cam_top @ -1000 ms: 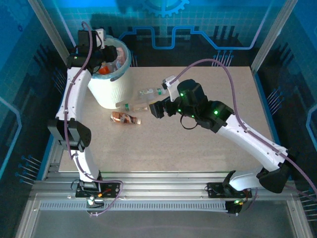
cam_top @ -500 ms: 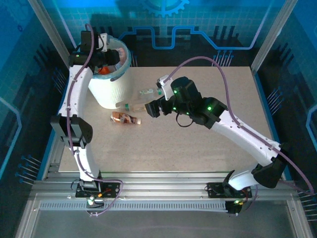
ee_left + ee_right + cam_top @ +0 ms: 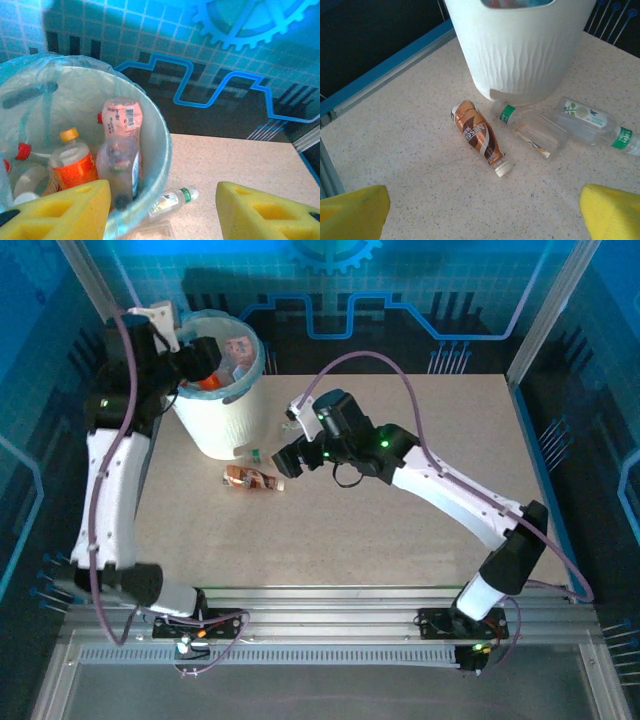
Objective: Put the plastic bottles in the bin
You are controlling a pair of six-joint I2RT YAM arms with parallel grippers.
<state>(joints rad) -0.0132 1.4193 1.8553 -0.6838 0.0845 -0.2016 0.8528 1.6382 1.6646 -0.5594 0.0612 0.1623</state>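
The right claw (image 3: 482, 212) hangs well above the surface (image 3: 410, 175), wide open and empty. Its yellow fingers (image 3: 352, 207) are well apart and touch nothing.

Just beyond it, three bottles lie on their sides. The brown bottle (image 3: 479, 136), with a white cap, lies nearest. The clear bottle (image 3: 532, 129), with a green band, lies at the foot of the bin (image 3: 520, 55). The second clear bottle (image 3: 592, 122) is just beside the first. None of them is in a claw's grasp.

The left claw (image 3: 162, 200) hovers above the bin's rim, partly open and holding nothing.

The bin stands near the far left corner of the surface. Inside its blue liner are an orange bottle (image 3: 72, 165), a pink bottle (image 3: 122, 117), a grey-clear bottle (image 3: 120, 165) and some red caps (image 3: 22, 150). The heap hides its lower layers, so the exact count inside cannot be told.

The task looks largely done. Most bottles appear to be in the bin, and the three at its foot are what is left. The right claw is the better placed for them, with the brown bottle closest to its open fingers.
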